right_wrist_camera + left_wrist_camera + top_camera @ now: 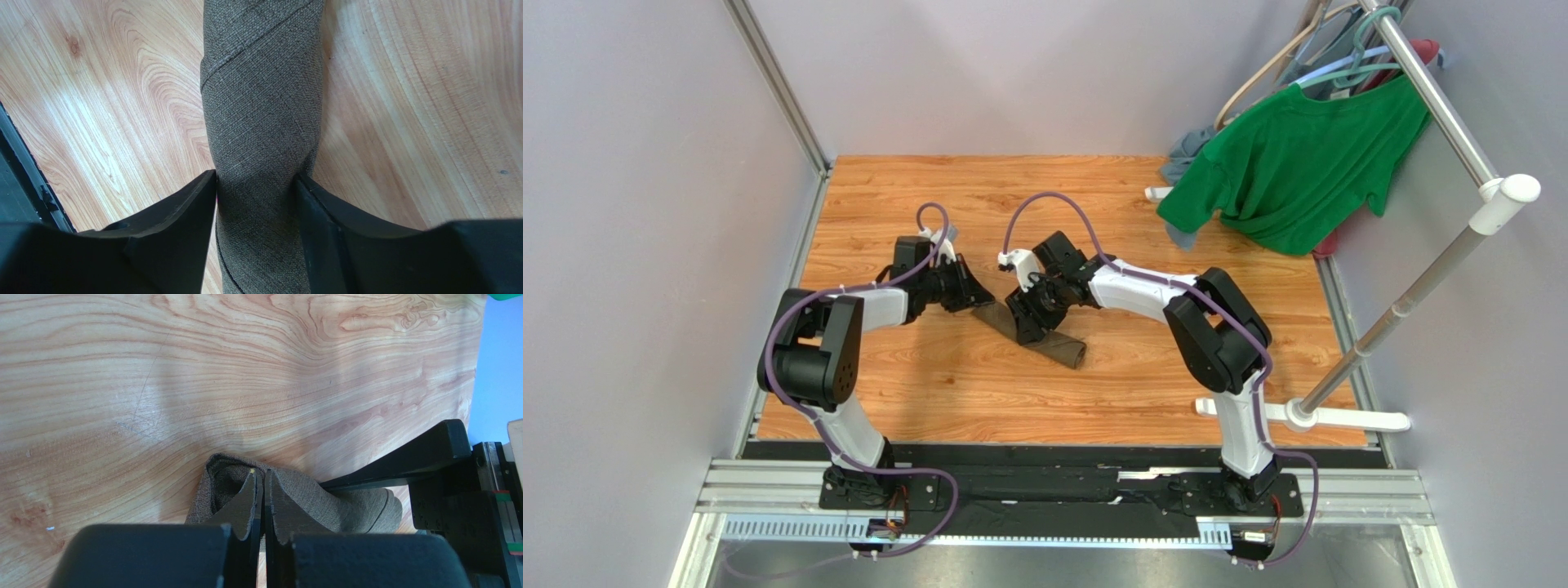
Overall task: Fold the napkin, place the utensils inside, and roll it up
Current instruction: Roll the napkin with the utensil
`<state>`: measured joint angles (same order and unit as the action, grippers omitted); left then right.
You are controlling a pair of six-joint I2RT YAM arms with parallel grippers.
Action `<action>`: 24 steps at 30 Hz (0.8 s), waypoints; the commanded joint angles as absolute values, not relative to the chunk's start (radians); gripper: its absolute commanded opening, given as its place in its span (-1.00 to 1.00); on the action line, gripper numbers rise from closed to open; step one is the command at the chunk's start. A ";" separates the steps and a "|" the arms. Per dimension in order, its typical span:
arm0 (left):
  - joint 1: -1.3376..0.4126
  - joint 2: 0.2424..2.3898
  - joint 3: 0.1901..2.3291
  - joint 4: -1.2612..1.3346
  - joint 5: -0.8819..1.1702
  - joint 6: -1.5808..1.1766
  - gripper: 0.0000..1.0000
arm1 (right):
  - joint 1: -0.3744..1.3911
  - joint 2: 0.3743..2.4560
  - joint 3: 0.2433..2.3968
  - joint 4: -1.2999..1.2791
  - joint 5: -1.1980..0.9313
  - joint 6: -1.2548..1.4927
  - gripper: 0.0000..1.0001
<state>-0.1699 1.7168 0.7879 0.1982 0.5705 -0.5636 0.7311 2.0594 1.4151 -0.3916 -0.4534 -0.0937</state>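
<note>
Here, the left gripper is closed at the end of the napkin, the right gripper clasps its middle; a loosened hold could let the roll unwind.

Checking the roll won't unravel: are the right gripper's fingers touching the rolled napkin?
Touching. The right wrist view shows the right gripper straddling the napkin, with both fingers flush against its sides and no gap on either side.
</note>
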 commanded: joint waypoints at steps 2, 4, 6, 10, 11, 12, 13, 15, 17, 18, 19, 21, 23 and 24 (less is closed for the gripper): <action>-0.178 1.712 0.781 0.183 0.568 -0.584 -1.00 | 0.721 2.079 1.414 -0.456 -0.385 -0.089 0.32; -0.178 1.704 0.772 0.187 0.540 -0.607 -1.00 | 0.715 2.062 1.416 -0.457 -0.364 -0.074 0.35; -0.178 1.697 0.767 0.189 0.508 -0.624 -1.00 | 0.707 2.031 1.419 -0.457 -0.316 -0.057 0.38; -0.178 1.680 0.759 0.193 0.437 -0.685 -1.00 | 0.689 1.971 1.430 -0.482 -0.233 -0.006 0.40; -0.176 1.677 0.756 0.198 0.425 -0.698 -1.00 | 0.681 1.957 1.430 -0.486 -0.218 -0.006 0.41; -0.176 1.675 0.756 0.205 0.405 -0.709 -1.00 | 0.677 1.932 1.428 -0.489 -0.192 0.020 0.41; -0.175 1.675 0.755 0.212 0.396 -0.730 -1.00 | 0.673 1.916 1.428 -0.495 -0.172 0.029 0.41; -0.170 1.677 0.753 0.231 0.379 -0.752 -1.00 | 0.663 1.875 1.424 -0.499 -0.134 0.052 0.42; -0.158 1.684 0.755 0.245 0.370 -0.779 -1.00 | 0.657 1.850 1.413 -0.503 -0.111 0.072 0.42; -0.152 1.689 0.755 0.255 0.362 -0.790 -1.00 | 0.657 1.833 1.410 -0.503 -0.091 0.077 0.42; -0.147 1.690 0.756 0.261 0.364 -0.799 -1.00 | 0.655 1.810 1.405 -0.505 -0.091 0.078 0.42; -0.135 1.701 0.770 0.262 0.367 -0.801 -1.00 | 0.655 1.787 1.394 -0.505 -0.062 0.095 0.42; -0.129 1.715 0.790 0.258 0.368 -0.799 -1.00 | 0.655 1.758 1.382 -0.505 -0.054 0.103 0.43; -0.124 1.720 0.793 0.258 0.368 -0.801 -1.00 | 0.655 1.752 1.379 -0.505 -0.039 0.115 0.43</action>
